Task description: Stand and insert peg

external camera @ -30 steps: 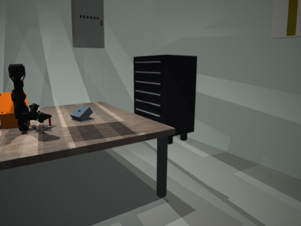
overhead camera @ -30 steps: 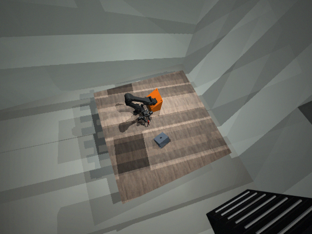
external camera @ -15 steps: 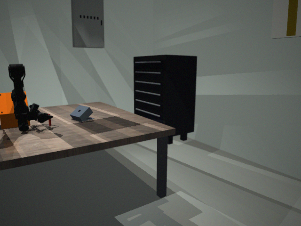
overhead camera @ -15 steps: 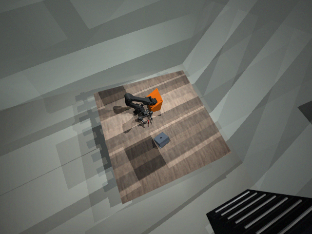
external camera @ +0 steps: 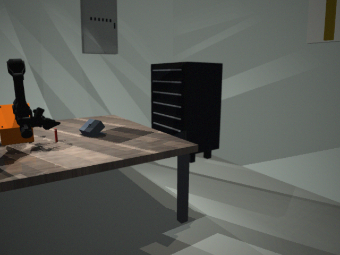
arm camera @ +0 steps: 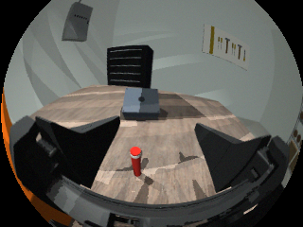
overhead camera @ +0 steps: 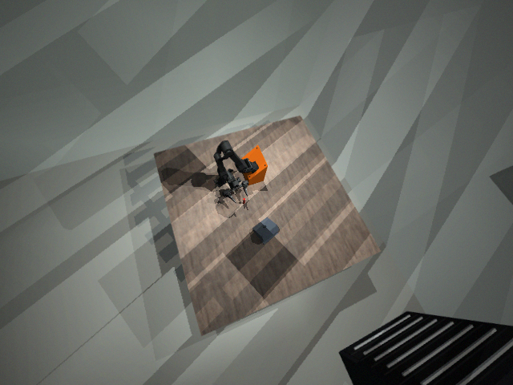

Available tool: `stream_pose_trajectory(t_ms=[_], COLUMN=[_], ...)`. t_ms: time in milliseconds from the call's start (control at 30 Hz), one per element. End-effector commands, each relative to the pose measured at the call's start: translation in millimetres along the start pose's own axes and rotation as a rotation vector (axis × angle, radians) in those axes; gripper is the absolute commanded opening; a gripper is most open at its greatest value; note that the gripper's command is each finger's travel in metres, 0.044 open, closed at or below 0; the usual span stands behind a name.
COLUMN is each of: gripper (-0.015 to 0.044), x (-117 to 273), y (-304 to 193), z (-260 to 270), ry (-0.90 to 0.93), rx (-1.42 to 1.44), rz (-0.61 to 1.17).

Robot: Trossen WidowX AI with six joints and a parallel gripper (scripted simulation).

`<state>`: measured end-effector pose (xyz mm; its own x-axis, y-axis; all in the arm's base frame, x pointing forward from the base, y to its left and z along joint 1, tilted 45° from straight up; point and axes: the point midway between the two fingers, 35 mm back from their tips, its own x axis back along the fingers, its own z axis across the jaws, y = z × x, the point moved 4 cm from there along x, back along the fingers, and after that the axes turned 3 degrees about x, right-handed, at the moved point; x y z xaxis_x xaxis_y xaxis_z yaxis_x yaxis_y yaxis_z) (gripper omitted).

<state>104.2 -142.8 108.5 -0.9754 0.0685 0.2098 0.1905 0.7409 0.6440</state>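
Presently, with jaws spread wide and empty, the gripper (overhead camera: 239,196) (external camera: 59,123) (arm camera: 158,124) should withdraw squarely from the upright red peg (overhead camera: 244,200) (external camera: 56,135) (arm camera: 136,163), avoiding contact.

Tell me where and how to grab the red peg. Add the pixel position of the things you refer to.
Grip the red peg (overhead camera: 244,201) (external camera: 56,135) (arm camera: 136,166) around its upper shaft, just below the white band, one finger on either side, coming level from the robot's side. It stands upright and slim, band end up, so that should leave the plain end free.
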Motion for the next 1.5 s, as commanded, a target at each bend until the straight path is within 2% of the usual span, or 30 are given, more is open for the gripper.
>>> stream_pose_trajectory(t_ms=[0,467,700,1033,1467], gripper=[0.0440,0.0440,0.0440,0.0440,0.0440], x=[3.5,13.7,13.1,7.8,2.8], y=[24.6,104.5,104.1,96.7,84.5], z=[-4.3,18.8,19.8,27.9,43.4], ry=[0.004,0.000,0.025,0.224,0.496], rx=[0.000,0.000,-0.030,-0.239,-0.464], rz=[0.003,0.001,0.011,0.103,0.343])
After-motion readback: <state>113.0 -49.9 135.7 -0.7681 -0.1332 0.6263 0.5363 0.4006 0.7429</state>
